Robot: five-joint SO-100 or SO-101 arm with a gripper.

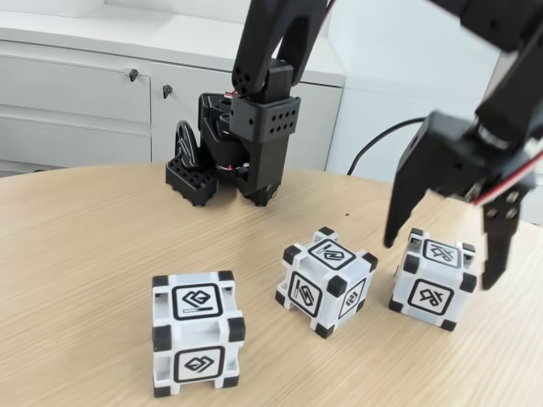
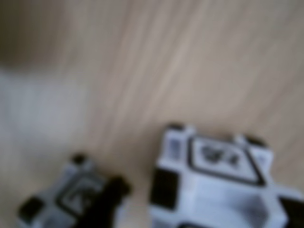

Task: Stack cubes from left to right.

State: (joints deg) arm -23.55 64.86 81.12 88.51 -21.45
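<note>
3 cubes in a row on the wooden table (image 1: 85, 246), left cube (image 1: 198, 332), middle cube (image 1: 326, 281), gripper (image 1: 445, 254) spread wide, fingers straddling the right cube (image 1: 433, 278), wrist view blurred

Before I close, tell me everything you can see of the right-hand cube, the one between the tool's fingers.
The right-hand cube in the fixed view looks like white plastic with black corner blocks and a black-framed square glyph on each visible face. It sits flat on the wooden table, turned slightly so two side faces and the top show. The tool is open, one finger on each side, apparently not yet touching. It stands apart from the middle cube. The blurred wrist view shows its top.
</note>
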